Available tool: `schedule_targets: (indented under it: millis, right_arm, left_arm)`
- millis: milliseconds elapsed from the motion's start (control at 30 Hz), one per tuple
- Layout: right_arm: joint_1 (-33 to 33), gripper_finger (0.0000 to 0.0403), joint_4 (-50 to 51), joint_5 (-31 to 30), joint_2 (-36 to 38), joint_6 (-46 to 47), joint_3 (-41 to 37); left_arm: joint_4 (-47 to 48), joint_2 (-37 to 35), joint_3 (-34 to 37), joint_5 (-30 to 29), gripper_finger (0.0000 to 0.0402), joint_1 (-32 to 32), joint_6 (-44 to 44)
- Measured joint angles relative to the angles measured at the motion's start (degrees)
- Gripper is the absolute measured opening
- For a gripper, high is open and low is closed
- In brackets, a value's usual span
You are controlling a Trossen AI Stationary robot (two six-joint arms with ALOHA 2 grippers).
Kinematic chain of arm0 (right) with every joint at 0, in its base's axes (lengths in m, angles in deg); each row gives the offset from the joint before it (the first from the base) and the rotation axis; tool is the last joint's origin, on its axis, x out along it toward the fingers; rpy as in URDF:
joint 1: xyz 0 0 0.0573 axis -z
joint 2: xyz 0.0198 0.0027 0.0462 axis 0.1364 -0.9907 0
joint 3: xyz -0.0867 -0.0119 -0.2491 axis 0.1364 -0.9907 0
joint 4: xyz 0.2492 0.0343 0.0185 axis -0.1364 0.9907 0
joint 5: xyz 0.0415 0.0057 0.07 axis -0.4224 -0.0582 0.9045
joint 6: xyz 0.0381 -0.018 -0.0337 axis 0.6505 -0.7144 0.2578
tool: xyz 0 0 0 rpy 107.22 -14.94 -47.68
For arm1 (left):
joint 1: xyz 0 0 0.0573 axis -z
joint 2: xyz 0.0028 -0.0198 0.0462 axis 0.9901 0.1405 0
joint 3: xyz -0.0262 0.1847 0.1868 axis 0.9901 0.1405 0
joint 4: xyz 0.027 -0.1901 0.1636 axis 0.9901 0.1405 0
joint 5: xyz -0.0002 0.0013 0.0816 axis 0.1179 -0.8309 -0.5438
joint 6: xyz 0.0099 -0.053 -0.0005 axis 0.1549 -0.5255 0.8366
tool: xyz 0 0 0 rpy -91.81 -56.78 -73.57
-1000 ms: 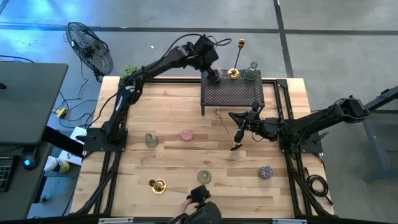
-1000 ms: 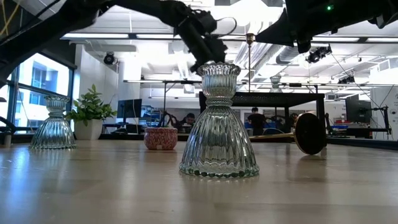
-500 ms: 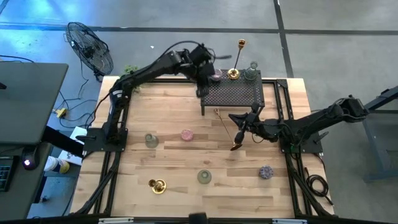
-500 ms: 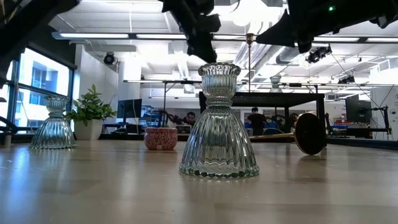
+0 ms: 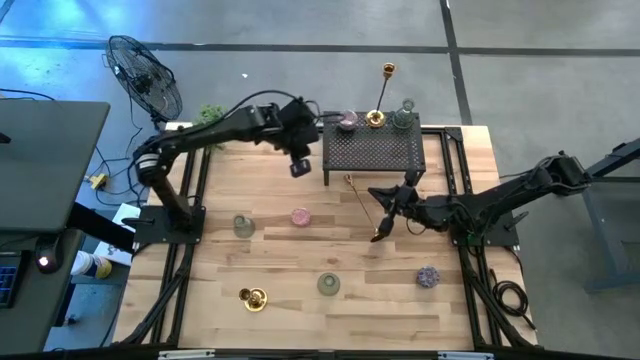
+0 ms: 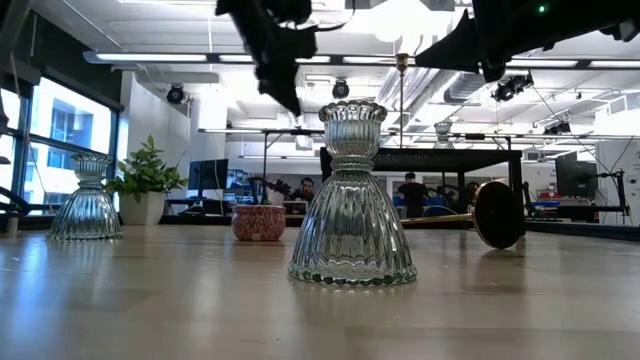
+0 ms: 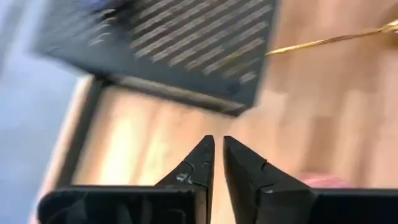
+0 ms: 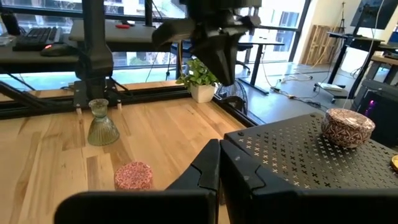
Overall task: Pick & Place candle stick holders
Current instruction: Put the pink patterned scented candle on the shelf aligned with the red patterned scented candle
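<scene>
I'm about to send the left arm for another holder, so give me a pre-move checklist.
1. Left jaws free: ok. They are shut and empty, over the table beside the rack.
2. Room on rack: ok. The pink cup, tall stick and glass holder stand along its far edge, and the front is bare.
3. Fallen stick secured: cannot tell. The right jaws are shut over it, but no grip is visible.
4. Near targets upright: ok. The pink holder and grey glass stand on the table.
</scene>
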Motion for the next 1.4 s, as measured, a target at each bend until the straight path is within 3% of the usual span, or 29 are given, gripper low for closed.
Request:
schedule_targets:
  millis: [67,233,433,567,733,833,967,1033,1200,1400]
  right_arm:
    - [0.0,0.0,0.0,0.0,0.0,0.1,0.0]
    - [-0.5,0.0,0.9,0.3,0.0,0.1,0.4]
    - [-0.4,0.0,16.4,0.8,0.0,5.4,6.7]
    - [-0.4,0.0,25.5,2.8,0.0,9.2,11.2]
    - [-0.4,0.0,32.9,6.7,-1.8,14.2,14.8]
    - [-0.7,0.0,37.2,9.1,-3.7,17.5,16.2]
    - [-1.3,0.0,38.2,9.6,-5.7,18.6,16.4]
    - [-1.3,0.0,37.9,9.5,-6.8,19.1,16.4]
    - [-1.6,0.0,37.4,9.5,-8.8,19.1,16.4]
    - [-1.6,0.0,37.2,9.5,-9.4,19.1,16.4]
  left_arm:
    - [-4.8,-3.2,4.3,-2.8,0.0008,0.9,1.3]
    - [-24.5,-15.3,20.6,-0.4,0.0008,2.9,2.0]
    - [-51.0,-30.5,44.0,4.5,0.0004,5.3,0.1]
    - [-54.6,-35.0,53.3,8.3,0.0005,5.2,-5.6]
    - [-59.8,-35.7,59.1,7.8,0.0005,5.2,-8.0]
    - [-63.0,-34.9,61.1,11.0,0.0005,5.2,-8.0]
    - [-59.4,-34.8,61.2,17.0,0.0005,5.7,-8.6]
    - [-56.9,-34.7,61.2,17.3,0.0005,7.2,-9.6]
    - [-52.7,-34.7,61.2,9.6,0.0019,15.8,-9.9]
    - [-51.3,-33.8,61.2,-2.8,0.0099,26.0,-17.1]
